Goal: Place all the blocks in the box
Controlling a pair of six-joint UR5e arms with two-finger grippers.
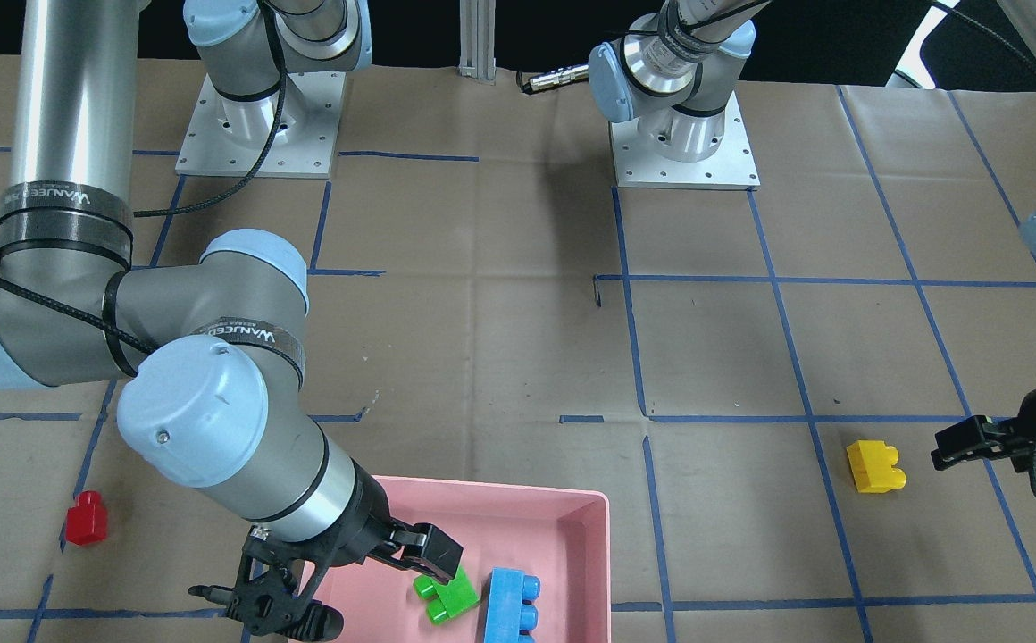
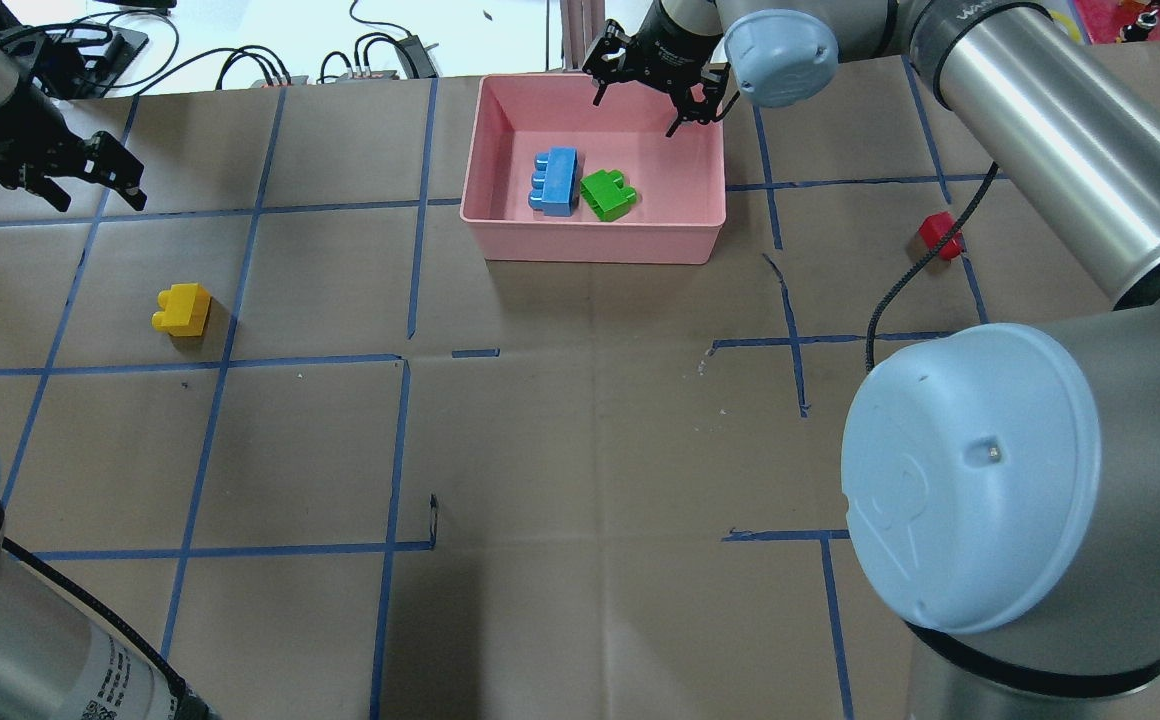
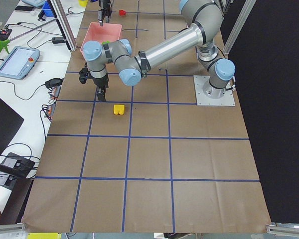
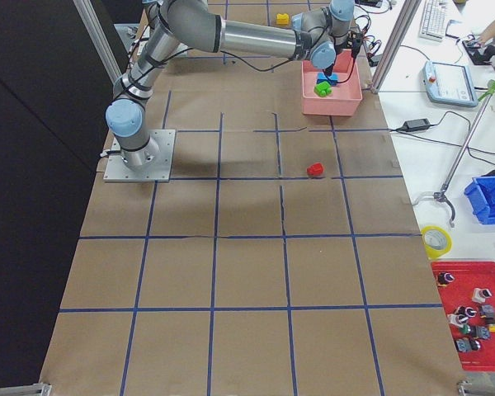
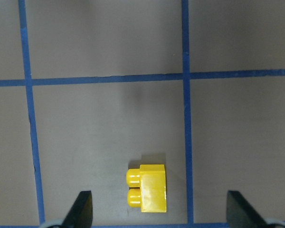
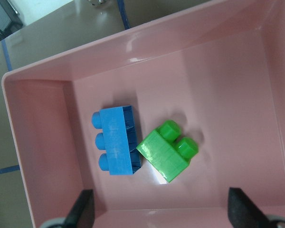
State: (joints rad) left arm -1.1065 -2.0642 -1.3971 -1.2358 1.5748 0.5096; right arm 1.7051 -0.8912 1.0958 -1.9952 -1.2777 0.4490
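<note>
1. The left fingers (image 5: 83, 209) stand wide apart and hold nothing, hanging above the small yellow studded plastic brick (image 5: 149, 187).
2. The brick shows between them but nearer one finger than the other, so the wrist probably needs a small sideways shift to centre it before coming down.
3. Its two studs point sideways toward one finger. A quarter turn of the wrist would likely put the pads on the smooth flat faces, a surer hold than pressing on the round studs.
4. The plastic looks glossy and hard, so a firm, square close seems wise, then a straight lift.
5. The yellow brick lies on its side on the brown paper worktop (image 2: 580, 450), toward the left end, in the half away from the robot.
6. The right fingers (image 6: 83, 209) are also wide and hold nothing, over the shallow pink plastic tray (image 2: 595, 243) at the middle of the far edge.
7. Inside the tray lie the green brick (image 6: 166, 154) and the larger blue brick (image 6: 115, 141), touching.
8. The small red brick (image 2: 940, 235) sits on the worktop toward the right end, well apart from the tray.
</note>
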